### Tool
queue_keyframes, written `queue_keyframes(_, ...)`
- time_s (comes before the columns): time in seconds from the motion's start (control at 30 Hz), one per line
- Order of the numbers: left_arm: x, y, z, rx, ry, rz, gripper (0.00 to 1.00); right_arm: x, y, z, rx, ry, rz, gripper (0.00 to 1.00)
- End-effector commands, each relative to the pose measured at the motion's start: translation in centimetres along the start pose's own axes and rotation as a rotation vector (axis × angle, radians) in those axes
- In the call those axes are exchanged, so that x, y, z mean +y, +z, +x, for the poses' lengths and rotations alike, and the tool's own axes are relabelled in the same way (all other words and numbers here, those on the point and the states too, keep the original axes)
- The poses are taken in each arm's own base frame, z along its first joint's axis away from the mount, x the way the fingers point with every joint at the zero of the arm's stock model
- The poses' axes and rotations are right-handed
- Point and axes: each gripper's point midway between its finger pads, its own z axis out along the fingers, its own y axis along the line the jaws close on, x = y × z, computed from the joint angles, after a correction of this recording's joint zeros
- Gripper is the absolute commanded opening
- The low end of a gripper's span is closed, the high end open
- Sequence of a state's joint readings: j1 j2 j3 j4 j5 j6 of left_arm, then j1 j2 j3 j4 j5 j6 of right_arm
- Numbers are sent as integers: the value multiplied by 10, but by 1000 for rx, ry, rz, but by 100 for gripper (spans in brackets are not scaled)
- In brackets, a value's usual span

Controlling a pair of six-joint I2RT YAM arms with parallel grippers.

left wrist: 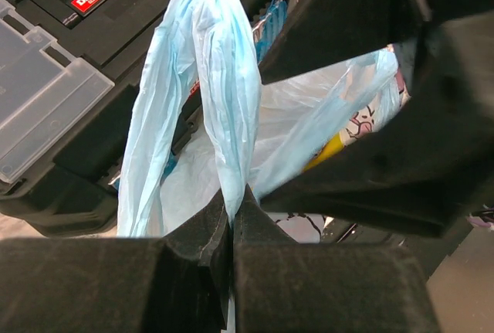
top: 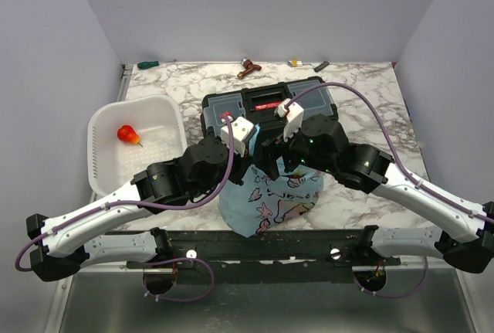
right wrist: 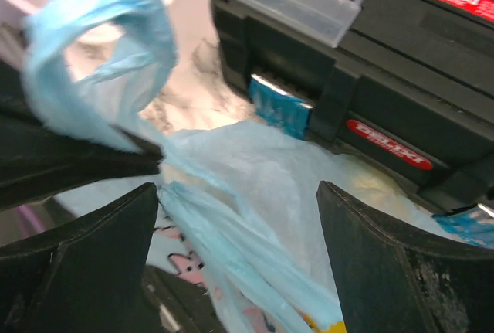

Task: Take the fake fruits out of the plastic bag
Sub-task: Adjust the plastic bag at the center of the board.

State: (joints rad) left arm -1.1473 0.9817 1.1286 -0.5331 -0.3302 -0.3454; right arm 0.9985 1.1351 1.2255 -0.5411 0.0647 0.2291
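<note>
The light-blue plastic bag (top: 272, 200) with a pink-and-white cartoon print stands at the near table edge, against the toolbox front. My left gripper (top: 253, 164) is shut on one twisted handle of the bag (left wrist: 224, 109) and holds it up. My right gripper (top: 278, 161) is open over the bag mouth, with the other handle strand (right wrist: 231, 232) lying between its fingers (right wrist: 401, 263). The fake fruits are hidden inside the bag; only a yellow patch (left wrist: 328, 151) shows through the plastic, and it also shows in the right wrist view (right wrist: 328, 324).
A black toolbox (top: 266, 101) stands just behind the bag. A white slotted basket (top: 104, 128) at the left holds a small red pear-shaped fruit (top: 127, 134). Small tools (top: 248, 66) lie along the table's back edge.
</note>
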Motion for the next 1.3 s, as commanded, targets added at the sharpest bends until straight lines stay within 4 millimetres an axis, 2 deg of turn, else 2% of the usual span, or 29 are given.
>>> queue_keyframes(0.0, 7, -2, 3, 5, -8, -31, 0, -24, 11, 12, 42, -80, 120, 84)
queue_keyframes(0.1, 6, 0, 4, 10, -5, -32, 0, -25, 15, 15, 33, -64, 124, 78)
queue_keyframes(0.2, 7, 0, 3, 16, 0, -37, 0, -33, 12, 13, -6, -27, 173, 60)
queue_keyframes(0.33, 9, 0, 1, 12, 8, -46, 0, -36, 8, 15, -31, 0, 188, 55)
queue_keyframes(0.47, 8, 0, -1, 10, 10, -45, 0, -39, 10, 21, -23, 7, 199, 55)
queue_keyframes(0.5, 7, 0, -1, 9, 9, -42, 0, -41, 10, 22, -22, 12, 212, 50)
queue_keyframes(0.57, 6, 0, -3, 6, 7, -38, 0, -50, 9, 19, -43, 42, 270, 29)
queue_keyframes(0.6, 6, 0, -3, 7, 7, -38, 0, -56, 7, 15, -66, 73, 312, 14)
queue_keyframes(0.63, 6, 0, -3, 6, 5, -37, 0, -65, 3, 12, -89, 103, 371, 4)
queue_keyframes(0.67, 6, 0, -4, 4, 4, -36, 0, -73, -3, 7, -123, 147, 431, 1)
queue_keyframes(0.73, 2, -1, -8, -5, -14, -17, 0, -98, -23, -1, -206, 239, 587, 1)
queue_keyframes(0.8, -7, -2, -16, -22, -39, 38, 0, -120, -53, -10, -309, 317, 736, 1)
queue_keyframes(0.9, -13, -1, -29, -44, -81, 91, 0, -139, -91, -28, -430, 369, 863, 1)
queue_keyframes(1.03, -9, 10, -54, -63, -174, 153, 0, -154, -107, -43, -431, 320, 998, 1)
queue_keyframes(1.1, -12, 14, -66, -64, -215, 215, 0, -169, -111, -45, -396, 297, 1083, 1)
queue_keyframes(1.2, -9, 13, -88, -89, -228, 238, 0, -203, -119, -48, -345, 355, 1148, 1)
queue_keyframes(1.27, -8, 8, -100, -110, -217, 239, 0, -212, -132, -58, -369, 396, 1147, 1)
